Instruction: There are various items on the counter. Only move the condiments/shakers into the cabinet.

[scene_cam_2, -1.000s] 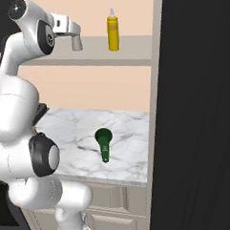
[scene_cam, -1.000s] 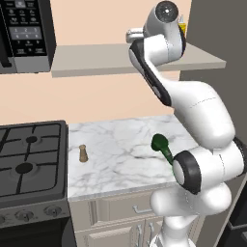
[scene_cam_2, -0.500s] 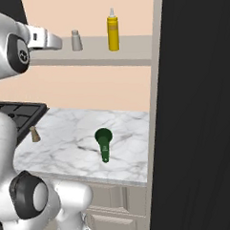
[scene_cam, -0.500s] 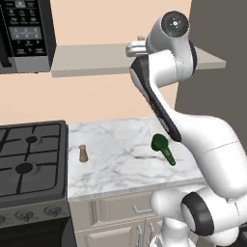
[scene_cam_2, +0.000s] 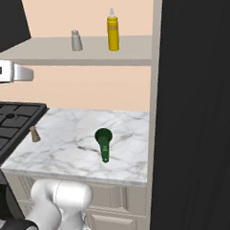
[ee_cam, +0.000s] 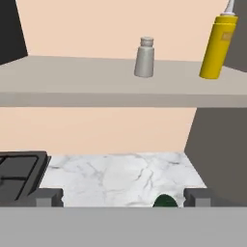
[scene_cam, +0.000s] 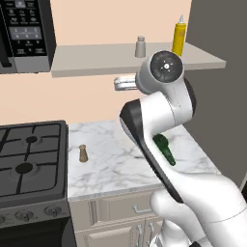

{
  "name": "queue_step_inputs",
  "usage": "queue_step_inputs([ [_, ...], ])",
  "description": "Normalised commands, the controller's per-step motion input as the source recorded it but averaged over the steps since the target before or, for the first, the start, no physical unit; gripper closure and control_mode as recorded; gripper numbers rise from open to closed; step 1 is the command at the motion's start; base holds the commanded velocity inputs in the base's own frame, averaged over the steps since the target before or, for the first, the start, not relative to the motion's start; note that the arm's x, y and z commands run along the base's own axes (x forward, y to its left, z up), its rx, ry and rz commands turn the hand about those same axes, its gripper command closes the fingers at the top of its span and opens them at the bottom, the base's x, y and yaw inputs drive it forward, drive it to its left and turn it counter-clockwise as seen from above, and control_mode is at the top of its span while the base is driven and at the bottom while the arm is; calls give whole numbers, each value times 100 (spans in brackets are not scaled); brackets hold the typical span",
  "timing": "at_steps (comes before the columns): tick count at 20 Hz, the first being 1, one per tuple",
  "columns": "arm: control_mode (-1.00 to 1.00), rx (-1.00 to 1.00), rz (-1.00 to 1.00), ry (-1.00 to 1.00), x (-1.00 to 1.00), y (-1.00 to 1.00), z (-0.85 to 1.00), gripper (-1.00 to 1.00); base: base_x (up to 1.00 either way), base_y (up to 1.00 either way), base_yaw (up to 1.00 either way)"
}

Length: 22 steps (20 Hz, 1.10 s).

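The grey shaker [scene_cam: 140, 47] [scene_cam_2: 75, 40] [ee_cam: 144, 58] and the yellow squeeze bottle [scene_cam: 179, 36] [scene_cam_2: 113, 30] [ee_cam: 218, 43] stand upright on the cabinet shelf [scene_cam: 87, 60] [scene_cam_2: 42, 50] [ee_cam: 72, 82]. On the marble counter [scene_cam: 111, 159] [scene_cam_2: 66, 145] [ee_cam: 120, 176], near the stove, the brown shaker [scene_cam: 83, 153] [scene_cam_2: 35, 134] stands upright. Further right lies the dark green long-handled thing [scene_cam: 164, 148] [scene_cam_2: 104, 143] [ee_cam: 165, 201]. My gripper [scene_cam: 117, 84] [scene_cam_2: 30, 73] [ee_cam: 123, 198] hangs in the air in front of the shelf, slightly below its edge. It is open and holds nothing.
A black gas stove [scene_cam: 29, 159] [scene_cam_2: 12, 120] [ee_cam: 17, 173] adjoins the counter on the left, under a black microwave [scene_cam: 24, 34]. A dark tall wall [scene_cam: 222, 96] [scene_cam_2: 198, 108] closes the counter and shelf on the right. My own arm crosses the counter's right half in the left base view.
The gripper let go of the grey shaker on the shelf, then drew back from it and sank a little. The shaker stays upright.
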Motion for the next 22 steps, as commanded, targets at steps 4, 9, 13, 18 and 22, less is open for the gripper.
queue_step_inputs([
  [4,-100,0,4,20,-96,30,-38,-100,0,0,0],
  [9,-100,0,0,20,-74,57,-42,-100,0,0,0],
  [13,-100,0,0,23,-21,56,-44,-100,0,0,0],
  [18,-100,0,0,22,3,60,-56,-100,0,0,0],
  [22,-100,0,-2,14,27,53,-62,-100,0,0,0],
])
